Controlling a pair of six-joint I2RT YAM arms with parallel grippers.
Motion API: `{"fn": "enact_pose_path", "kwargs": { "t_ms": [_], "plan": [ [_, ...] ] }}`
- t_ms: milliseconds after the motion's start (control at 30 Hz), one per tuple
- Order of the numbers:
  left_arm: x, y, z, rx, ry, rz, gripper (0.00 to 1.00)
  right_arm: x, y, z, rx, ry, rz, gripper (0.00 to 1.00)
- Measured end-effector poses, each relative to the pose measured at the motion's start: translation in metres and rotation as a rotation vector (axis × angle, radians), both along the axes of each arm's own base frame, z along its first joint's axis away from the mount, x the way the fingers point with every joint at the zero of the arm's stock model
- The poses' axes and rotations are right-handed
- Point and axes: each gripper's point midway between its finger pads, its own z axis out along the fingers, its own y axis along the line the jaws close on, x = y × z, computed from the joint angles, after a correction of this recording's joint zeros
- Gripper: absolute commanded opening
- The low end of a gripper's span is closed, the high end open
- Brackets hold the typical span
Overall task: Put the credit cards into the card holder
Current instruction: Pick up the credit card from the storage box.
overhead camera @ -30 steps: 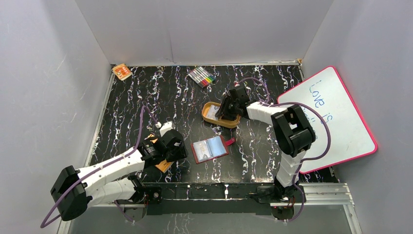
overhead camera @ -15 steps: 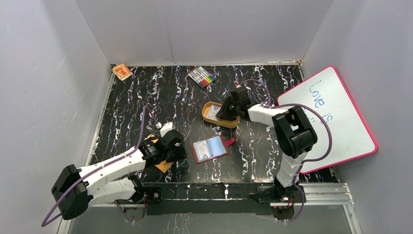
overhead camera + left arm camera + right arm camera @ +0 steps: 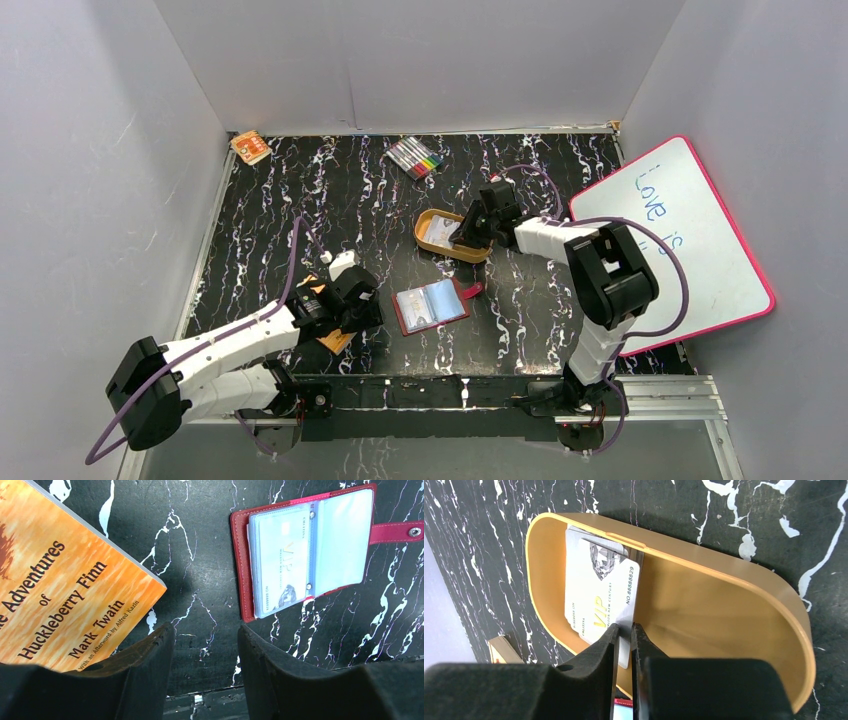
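Note:
A pale credit card (image 3: 596, 590) with "VIP" print stands tilted in the orange oval tin (image 3: 714, 610), over another card (image 3: 574, 534). My right gripper (image 3: 624, 630) is shut on the near edge of the top card; in the top view it (image 3: 470, 236) is at the tin's right side (image 3: 432, 240). The red card holder (image 3: 432, 305) lies open on the table between the arms, with one card in its left clear pocket (image 3: 280, 555). My left gripper (image 3: 205, 630) is open and empty, low over the table just left of the holder (image 3: 243, 570).
An orange paperback (image 3: 60, 580) lies under my left gripper's left side. A whiteboard with a pink rim (image 3: 680, 240) leans at the right. A pack of markers (image 3: 415, 157) and a small orange packet (image 3: 250, 147) lie at the back.
My right gripper has shifted slightly to the right over the tin, now shut on the card. The left arm has barely moved.

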Motion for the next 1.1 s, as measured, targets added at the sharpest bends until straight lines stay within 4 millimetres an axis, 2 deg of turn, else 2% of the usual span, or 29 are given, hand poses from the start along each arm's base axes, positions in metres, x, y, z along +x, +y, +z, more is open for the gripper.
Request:
{"fn": "enact_pose_path", "kwargs": {
  "t_ms": [633,933,1100],
  "plan": [
    [0.000,0.000,-0.002,0.006,0.005,0.000,0.47,-0.008,-0.014,0.010,0.029,-0.007,-0.032,0.01],
    [0.000,0.000,-0.002,0.006,0.004,0.000,0.47,-0.012,-0.017,0.042,0.068,-0.043,-0.049,0.00],
    [0.003,0.002,0.002,0.012,-0.017,0.001,0.47,-0.024,-0.023,0.066,0.102,-0.019,-0.089,0.00]
  ]
}}
